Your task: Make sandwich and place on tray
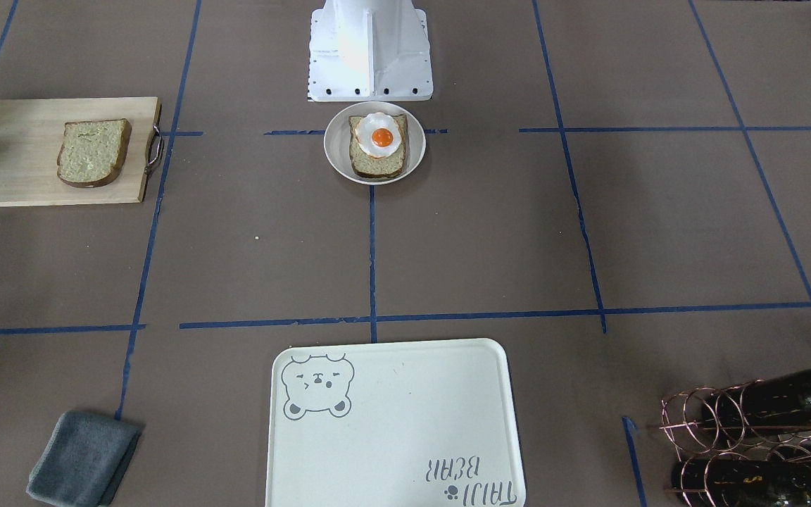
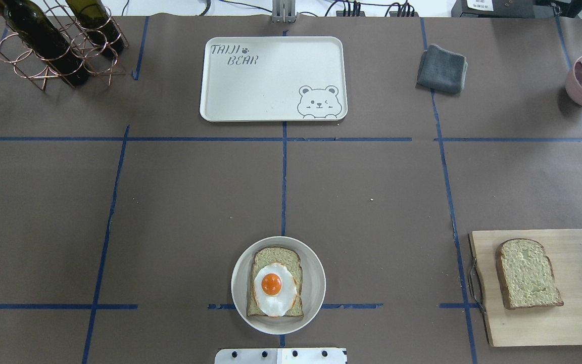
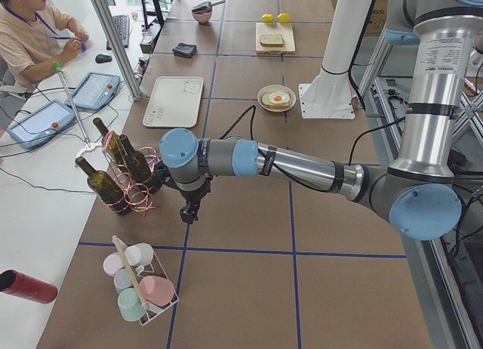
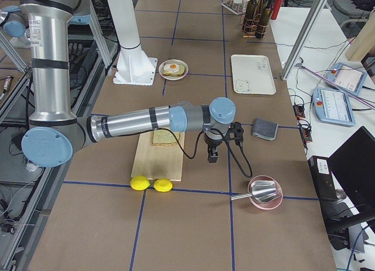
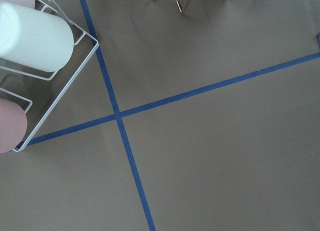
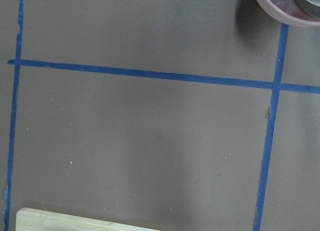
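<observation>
The lower bread slice (image 2: 276,256) is laid on a round white plate (image 2: 316,285) on the robot's side of the tray (image 2: 271,91), well apart from it; the fried egg (image 2: 273,290) is laid on top of that slice; the second bread slice (image 2: 527,274) is laid flat on a wooden cutting board (image 2: 574,323), well apart from the tray toward the robot's right. A folded grey cloth (image 2: 441,69) is found near the tray's right end. The left gripper (image 3: 186,215) is held above the table well to the tray's left, beyond a copper bottle rack (image 2: 68,60); the right gripper (image 4: 212,156) is held well to the tray's right, past the cloth and just beside the board; whether either gripper is open or closed cannot be told.
</observation>
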`<state>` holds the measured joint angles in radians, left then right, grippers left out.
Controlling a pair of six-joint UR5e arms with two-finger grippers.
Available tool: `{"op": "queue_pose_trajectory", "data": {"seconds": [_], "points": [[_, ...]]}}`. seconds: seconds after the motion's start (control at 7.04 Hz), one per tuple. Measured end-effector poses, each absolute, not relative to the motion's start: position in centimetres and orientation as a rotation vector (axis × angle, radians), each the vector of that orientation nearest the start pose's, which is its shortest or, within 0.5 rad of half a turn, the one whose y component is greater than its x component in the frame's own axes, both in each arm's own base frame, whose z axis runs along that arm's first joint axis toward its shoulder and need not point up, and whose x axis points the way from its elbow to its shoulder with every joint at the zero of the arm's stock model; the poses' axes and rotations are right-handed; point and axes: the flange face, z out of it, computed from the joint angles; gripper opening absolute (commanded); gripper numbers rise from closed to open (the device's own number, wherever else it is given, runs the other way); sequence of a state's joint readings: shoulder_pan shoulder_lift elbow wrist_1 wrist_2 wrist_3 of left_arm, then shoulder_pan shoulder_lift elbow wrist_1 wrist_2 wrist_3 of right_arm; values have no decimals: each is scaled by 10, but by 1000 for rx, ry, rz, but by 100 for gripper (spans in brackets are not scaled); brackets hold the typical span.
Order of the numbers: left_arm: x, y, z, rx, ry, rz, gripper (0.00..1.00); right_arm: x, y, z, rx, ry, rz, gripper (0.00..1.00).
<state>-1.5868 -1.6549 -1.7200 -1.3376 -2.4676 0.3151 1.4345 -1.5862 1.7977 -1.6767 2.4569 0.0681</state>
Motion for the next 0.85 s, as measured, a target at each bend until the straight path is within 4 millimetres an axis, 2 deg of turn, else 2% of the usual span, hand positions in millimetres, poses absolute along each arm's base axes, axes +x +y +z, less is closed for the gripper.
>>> {"op": "queue_pose_trajectory", "data": {"seconds": [0.85], "points": [[-63, -516, 553, 156, 895, 282, 100, -23, -485, 547, 10, -895, -135, 100]]}}
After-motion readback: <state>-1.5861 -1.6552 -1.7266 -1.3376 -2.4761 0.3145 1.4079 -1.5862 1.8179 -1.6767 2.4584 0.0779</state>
